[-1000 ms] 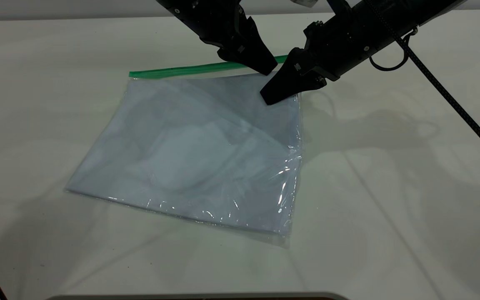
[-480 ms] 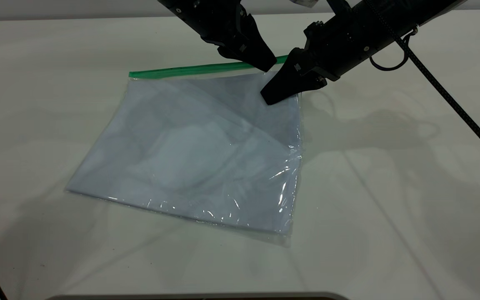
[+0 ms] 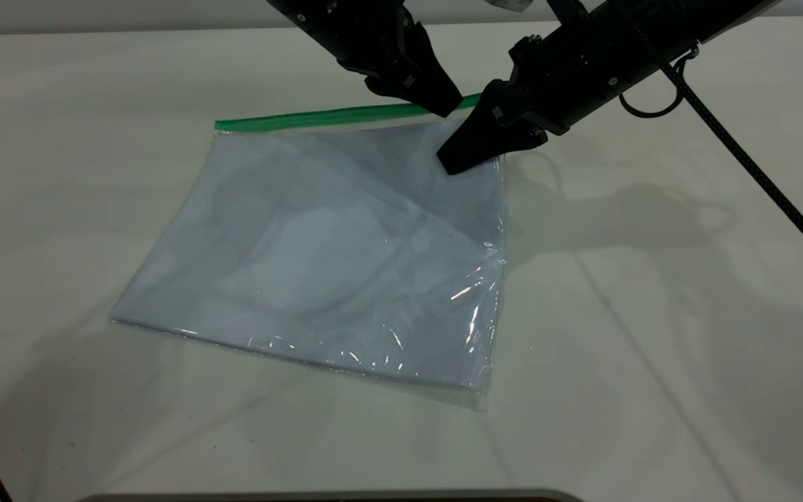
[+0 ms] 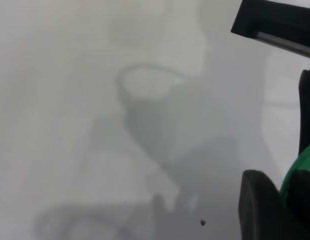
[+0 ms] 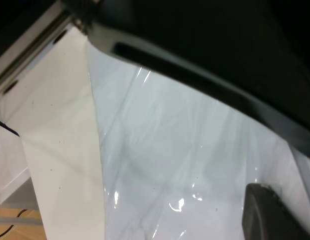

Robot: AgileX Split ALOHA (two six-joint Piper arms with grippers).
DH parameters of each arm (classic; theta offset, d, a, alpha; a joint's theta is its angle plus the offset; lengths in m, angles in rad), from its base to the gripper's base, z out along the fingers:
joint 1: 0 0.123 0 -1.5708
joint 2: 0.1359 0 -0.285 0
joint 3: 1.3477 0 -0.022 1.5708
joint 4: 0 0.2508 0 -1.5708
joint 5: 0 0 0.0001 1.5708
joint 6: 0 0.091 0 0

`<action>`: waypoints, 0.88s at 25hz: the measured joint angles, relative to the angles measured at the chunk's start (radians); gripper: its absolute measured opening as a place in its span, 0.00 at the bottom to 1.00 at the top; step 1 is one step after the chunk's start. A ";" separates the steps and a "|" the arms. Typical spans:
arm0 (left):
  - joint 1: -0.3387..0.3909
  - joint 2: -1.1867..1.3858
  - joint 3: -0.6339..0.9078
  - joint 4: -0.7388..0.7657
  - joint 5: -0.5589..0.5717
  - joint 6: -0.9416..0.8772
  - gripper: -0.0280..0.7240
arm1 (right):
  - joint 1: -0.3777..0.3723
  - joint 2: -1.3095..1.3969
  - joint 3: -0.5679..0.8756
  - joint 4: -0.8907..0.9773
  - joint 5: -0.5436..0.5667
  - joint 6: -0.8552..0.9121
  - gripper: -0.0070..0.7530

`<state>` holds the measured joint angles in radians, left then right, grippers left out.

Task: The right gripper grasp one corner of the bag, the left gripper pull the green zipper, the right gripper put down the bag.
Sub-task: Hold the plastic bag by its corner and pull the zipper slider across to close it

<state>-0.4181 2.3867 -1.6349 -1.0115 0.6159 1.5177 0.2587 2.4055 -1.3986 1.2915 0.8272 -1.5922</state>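
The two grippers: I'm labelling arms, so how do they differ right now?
The left gripper is at the green zipper, on the bag's far edge; the right gripper is on the bag near its far right corner. A black cable trails from the right one, not the left. Both are black, with tapered fingers.

Clear bag [image 5: 195, 165] w/ pale sheets fills view, lying on white table [image 5: 59, 150].

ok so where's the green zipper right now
In the exterior view the green zipper runs along the far edge of the bag, its right end under the left gripper, with the right gripper on the bag's far right corner.
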 joint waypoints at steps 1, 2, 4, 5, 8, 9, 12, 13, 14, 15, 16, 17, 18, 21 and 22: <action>0.000 0.000 0.000 0.007 -0.001 0.000 0.20 | 0.000 0.000 0.000 0.000 0.000 0.000 0.06; 0.000 0.000 0.000 0.011 -0.001 0.001 0.17 | 0.000 0.000 -0.001 0.000 0.000 0.000 0.06; -0.001 0.000 0.000 0.013 -0.001 0.002 0.13 | 0.000 0.000 -0.001 0.000 0.000 0.000 0.06; -0.001 0.000 0.000 0.014 -0.001 0.004 0.12 | 0.000 0.000 -0.001 0.000 0.000 0.000 0.06; -0.001 0.000 0.000 0.014 -0.002 0.009 0.12 | 0.000 0.000 -0.001 0.000 0.000 0.000 0.06; -0.001 0.000 0.000 0.014 -0.002 0.017 0.12 | -0.001 0.000 -0.001 0.000 0.000 0.002 0.06; -0.001 0.000 0.000 0.014 -0.002 0.026 0.12 | -0.004 0.000 -0.001 0.001 0.005 0.002 0.06; -0.001 0.000 0.000 0.014 -0.002 0.027 0.12 | -0.009 0.000 -0.001 0.002 0.008 0.002 0.06; -0.001 0.000 0.000 0.012 -0.002 0.028 0.12 | -0.012 0.001 -0.001 0.003 0.019 0.002 0.06; -0.002 0.000 0.000 0.011 -0.002 0.028 0.12 | -0.019 0.001 -0.001 0.003 0.027 0.002 0.06; -0.003 0.000 0.000 0.011 -0.003 0.028 0.12 | -0.025 0.001 -0.001 0.003 0.037 0.002 0.06; -0.003 0.000 0.000 0.011 -0.007 0.028 0.12 | -0.032 0.002 -0.001 0.004 0.043 0.002 0.06; -0.003 0.000 0.000 0.011 -0.011 0.028 0.12 | -0.039 0.002 -0.001 0.005 0.049 0.002 0.06; -0.003 0.000 -0.001 0.015 -0.030 0.029 0.12 | -0.054 0.002 -0.001 0.008 0.058 0.001 0.06; -0.003 0.000 -0.001 0.017 -0.034 0.031 0.12 | -0.056 0.002 -0.001 0.010 0.058 0.001 0.06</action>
<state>-0.4213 2.3867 -1.6360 -0.9947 0.5823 1.5483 0.2024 2.4073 -1.3998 1.3013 0.8856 -1.5912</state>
